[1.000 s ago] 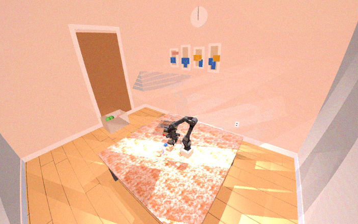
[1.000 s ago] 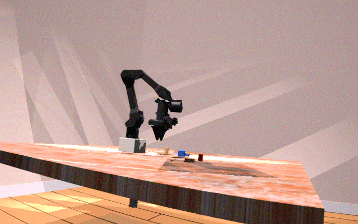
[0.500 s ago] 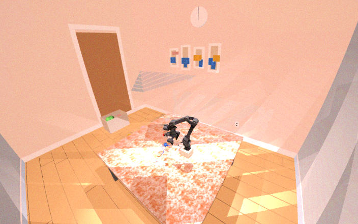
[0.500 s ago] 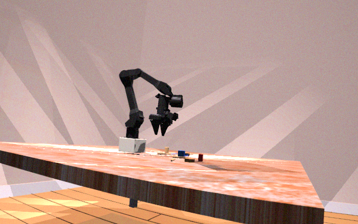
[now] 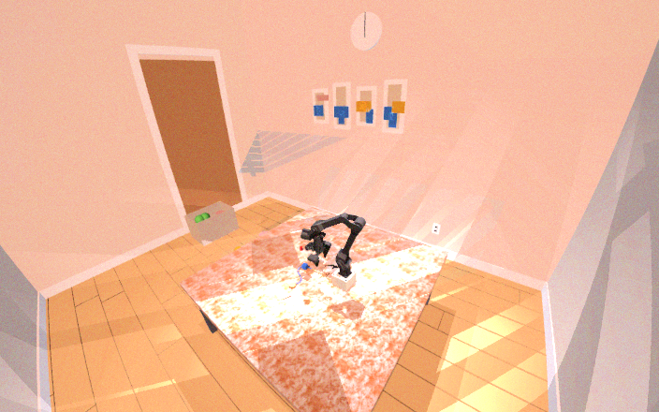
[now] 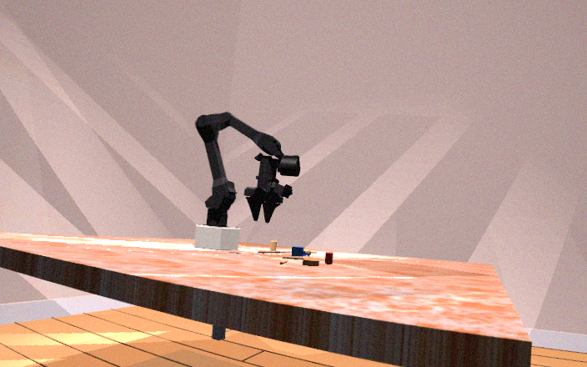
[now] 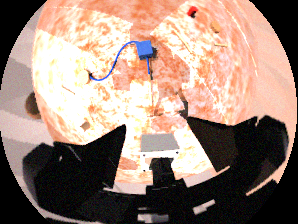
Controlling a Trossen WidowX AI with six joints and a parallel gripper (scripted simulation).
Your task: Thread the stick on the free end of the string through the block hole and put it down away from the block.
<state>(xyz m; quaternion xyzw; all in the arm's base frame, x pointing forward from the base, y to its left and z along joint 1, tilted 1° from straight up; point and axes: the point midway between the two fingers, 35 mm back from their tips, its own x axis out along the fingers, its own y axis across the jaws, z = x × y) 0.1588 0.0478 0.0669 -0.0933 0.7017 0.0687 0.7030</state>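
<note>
Wrist view, stick [image 7: 149, 90] lying beyond open fingers.
</note>
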